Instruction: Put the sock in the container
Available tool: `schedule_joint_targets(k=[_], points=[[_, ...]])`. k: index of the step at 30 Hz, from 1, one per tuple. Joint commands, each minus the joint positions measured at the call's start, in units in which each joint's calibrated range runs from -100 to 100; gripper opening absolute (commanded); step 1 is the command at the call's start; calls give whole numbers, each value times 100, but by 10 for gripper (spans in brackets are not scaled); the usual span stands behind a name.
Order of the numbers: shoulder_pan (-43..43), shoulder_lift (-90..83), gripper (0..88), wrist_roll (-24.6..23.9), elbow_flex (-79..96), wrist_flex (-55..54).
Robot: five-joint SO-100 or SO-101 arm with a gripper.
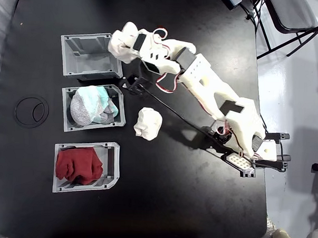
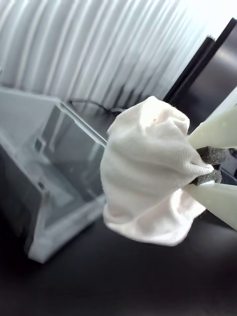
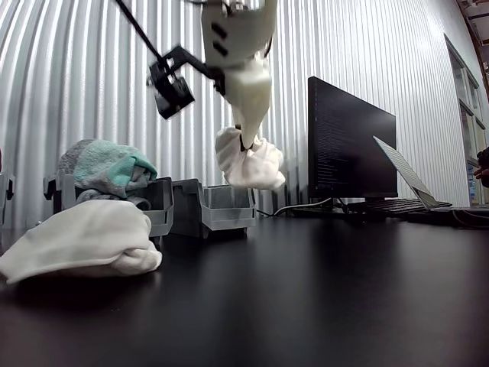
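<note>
Fixed view: arm reaches from its base at lower right up toward the top-left of the black counter (image 1: 160,203). The gripper (image 1: 118,47) carries the white sock (image 1: 123,43), which sits right at the right-hand edge of the empty grey container (image 1: 77,55), overlapping its rim from this angle. Below that bin is a like bin with grey-and-mint cloth (image 1: 93,106), then one with dark red cloth (image 1: 79,165). A second, tighter white sock lump (image 1: 148,123) lies loose on the counter, just right of the middle bin.

Wrist view: jaws closed down on a pinch of the sock (image 2: 145,173), padded fingertips (image 2: 210,154) biting the fabric at the right side; the rest hangs in a loose bundle. The container (image 2: 59,173) is left of and beyond the sock, open and empty inside. Sock looks beside the near wall, not over the opening.

Other view: sock (image 3: 248,162) hangs clear of the counter under the gripper (image 3: 244,141), above and slightly right of the container (image 3: 221,206).

Status: pick and lift done, transport nearly done. Left, by my read: shift a bit further over the bin opening, lower, release. Other white lump is untouched.
</note>
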Motion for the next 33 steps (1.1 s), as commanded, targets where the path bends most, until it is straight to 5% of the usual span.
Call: schedule_joint_targets(k=[1, 19, 33], points=[[-75, 397, 12, -34, -1133, -685], [-603, 1376, 12, -40, -1936, -3247], [-626, 2078, 12, -40, -1963, -3324]])
